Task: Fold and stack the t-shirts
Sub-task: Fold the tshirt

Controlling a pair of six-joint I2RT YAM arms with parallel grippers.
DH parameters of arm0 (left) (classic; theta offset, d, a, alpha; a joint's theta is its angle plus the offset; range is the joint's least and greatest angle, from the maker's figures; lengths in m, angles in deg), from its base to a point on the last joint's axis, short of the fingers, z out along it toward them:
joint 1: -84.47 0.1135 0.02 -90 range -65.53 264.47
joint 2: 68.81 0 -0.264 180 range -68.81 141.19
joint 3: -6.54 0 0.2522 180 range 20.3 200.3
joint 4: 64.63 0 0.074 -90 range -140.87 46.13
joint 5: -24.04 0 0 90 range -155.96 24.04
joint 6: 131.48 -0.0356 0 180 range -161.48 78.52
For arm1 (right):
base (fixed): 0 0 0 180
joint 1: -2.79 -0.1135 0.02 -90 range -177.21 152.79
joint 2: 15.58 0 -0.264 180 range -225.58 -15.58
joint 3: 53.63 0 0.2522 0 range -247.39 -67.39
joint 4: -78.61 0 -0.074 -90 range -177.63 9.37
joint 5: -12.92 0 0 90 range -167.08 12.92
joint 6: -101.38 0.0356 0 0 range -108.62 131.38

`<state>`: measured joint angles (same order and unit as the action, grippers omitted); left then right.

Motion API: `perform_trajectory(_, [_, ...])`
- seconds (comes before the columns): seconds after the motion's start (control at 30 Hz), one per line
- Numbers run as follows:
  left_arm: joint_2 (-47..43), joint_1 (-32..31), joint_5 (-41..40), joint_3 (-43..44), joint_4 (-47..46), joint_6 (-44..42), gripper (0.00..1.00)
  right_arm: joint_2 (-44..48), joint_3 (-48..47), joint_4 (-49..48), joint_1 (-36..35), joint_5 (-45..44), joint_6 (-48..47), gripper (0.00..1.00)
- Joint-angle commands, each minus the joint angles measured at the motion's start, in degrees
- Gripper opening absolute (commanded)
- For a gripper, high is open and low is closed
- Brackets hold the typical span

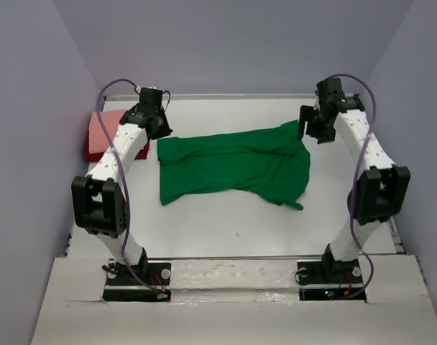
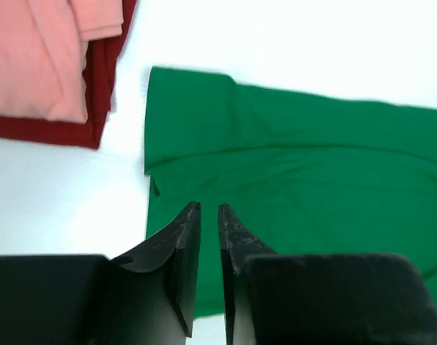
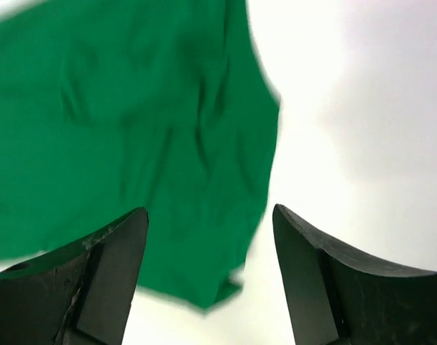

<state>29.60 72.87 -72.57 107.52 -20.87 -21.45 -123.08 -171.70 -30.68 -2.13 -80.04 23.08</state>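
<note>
**A:** Across the middle of the overhead view, the green t-shirt (image 1: 233, 164) lies on the white table (image 1: 226, 223). It is folded into a wide band, and its right end is rumpled and sags toward the lower right. The left gripper (image 1: 158, 131) hangs over its upper-left corner, and the right gripper (image 1: 310, 131) sits just off its upper-right corner.

**B:** And the other two shirts?

**A:** Upper left of that frame, partly behind the left arm. The salmon pink shirt (image 1: 103, 126) lies folded on the dark red shirt (image 1: 95, 152), near the green one but not touching it.

**B:** Left wrist view?

**A:** The fingers (image 2: 182, 248) stand a narrow slit apart with nothing between them, well above the shirt's left part. A doubled layer runs across the top with a straight left edge. The stack fills the upper-left corner, with bare table between it and the green cloth.

**B:** Right wrist?

**A:** The fingers (image 3: 118, 266) are spread wide and empty. The shirt's ragged right edge hangs at lower centre, seen through the gap.

**B:** How will it handle?

**A:** Light and limp, I'd judge, and the layers will likely slide over each other. I'd pinch through both layers at the end corners, both arms together. Nothing lies on the cloth, but a swinging left arm could brush the stack.
</note>
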Motion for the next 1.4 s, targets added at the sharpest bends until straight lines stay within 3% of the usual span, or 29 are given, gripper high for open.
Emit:
perform_trajectory(0.0, [-7.1,-1.3,2.8,-12.6,1.8,3.1,0.27,19.0,28.0,-13.0,0.1,13.5,6.3,0.80])
perform_trajectory(0.03, [-8.0,-1.3,5.0,-12.6,1.0,3.1,0.27,22.7,32.5,-13.0,0.1,15.0,6.3,0.81])
perform_trajectory(0.13, [-10.6,-0.8,12.8,-24.5,-4.0,4.4,0.28,31.3,46.4,-18.7,0.1,20.5,10.3,0.83])
perform_trajectory(0.3, [-11.9,1.0,20.2,-30.7,-9.6,6.0,0.29,34.6,58.7,-24.1,0.1,26.5,13.6,0.82])
perform_trajectory(0.67, [-13.2,1.8,15.7,-30.4,-6.9,5.6,0.29,40.4,63.4,-25.5,0.1,27.8,21.7,0.82])
perform_trajectory(0.97, [-13.5,1.8,9.6,-29.0,-3.8,4.8,0.29,45.7,66.1,-22.1,0.1,16.2,29.4,0.82])
perform_trajectory(1.1, [-12.5,1.9,11.2,-28.2,-4.2,4.7,0.29,43.2,64.3,-20.0,0.1,9.8,28.6,0.82])
perform_trajectory(1.37, [-12.2,1.9,12.4,-27.4,-3.9,3.7,0.29,36.5,66.4,-24.0,0.1,9.2,29.0,0.82])
